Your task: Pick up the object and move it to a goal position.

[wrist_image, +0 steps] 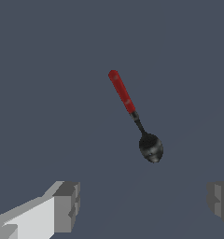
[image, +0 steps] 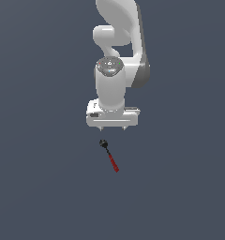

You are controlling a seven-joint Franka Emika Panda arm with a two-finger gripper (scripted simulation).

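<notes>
The gripper (image: pixel 112 128) hung with jaws spread wide above the floor, the spoon (image: pixel 109 155) lying untouched just off its tips toward five o'clock, thin enough to skid away if the descent landed off-centre.

Both views are evenly and softly lit, on the dim side, against a flat slate-grey ground (image: pixel 39 187) with no visible cast shadows. In the exterior view the white arm (image: pixel 112 84) is brightest on its front and falls to grey toward 3 o'clock, so light seems to come from the front. In the wrist view the spoon (wrist_image: pixel 134 114) carries small pale glints on its black bowl. Edges look slightly jagged and coarse; there is no blur, glare or edge distortion.
</notes>
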